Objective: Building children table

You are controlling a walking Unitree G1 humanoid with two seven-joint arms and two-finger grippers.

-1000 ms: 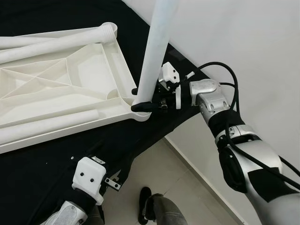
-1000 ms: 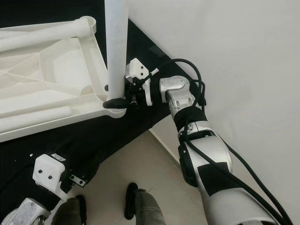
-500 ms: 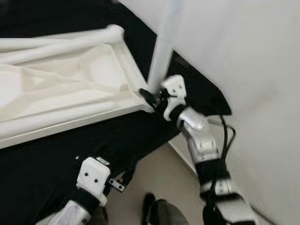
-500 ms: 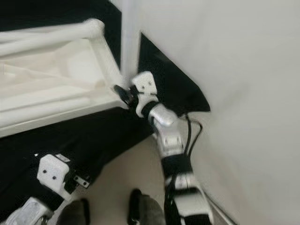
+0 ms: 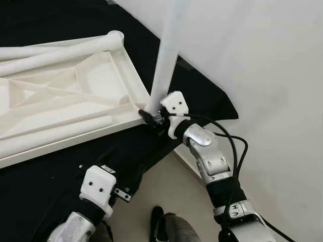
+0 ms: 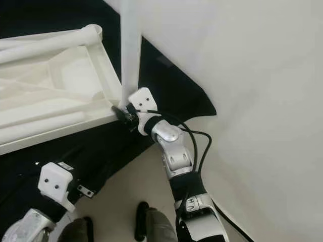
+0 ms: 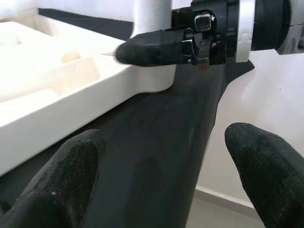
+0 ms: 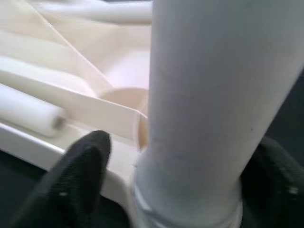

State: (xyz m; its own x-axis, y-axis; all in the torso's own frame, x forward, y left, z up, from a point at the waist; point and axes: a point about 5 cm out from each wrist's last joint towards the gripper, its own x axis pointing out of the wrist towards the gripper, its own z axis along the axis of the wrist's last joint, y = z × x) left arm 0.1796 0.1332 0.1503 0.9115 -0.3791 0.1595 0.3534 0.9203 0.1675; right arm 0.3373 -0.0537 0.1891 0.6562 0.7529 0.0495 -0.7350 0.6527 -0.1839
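Right gripper at upright table leg.
Jaws around leg base, at corner of upturned white tabletop.

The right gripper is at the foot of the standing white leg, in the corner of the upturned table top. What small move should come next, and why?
Probably a gentle downward push with a slight twist. The right gripper has its fingers on either side of the leg just above the corner socket of the table top, where the leg's collar shows above the socket. The left gripper hangs open, apart.

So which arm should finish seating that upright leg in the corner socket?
Right. The right gripper already straddles the leg at its base; the left gripper hangs open, off the tabletop.
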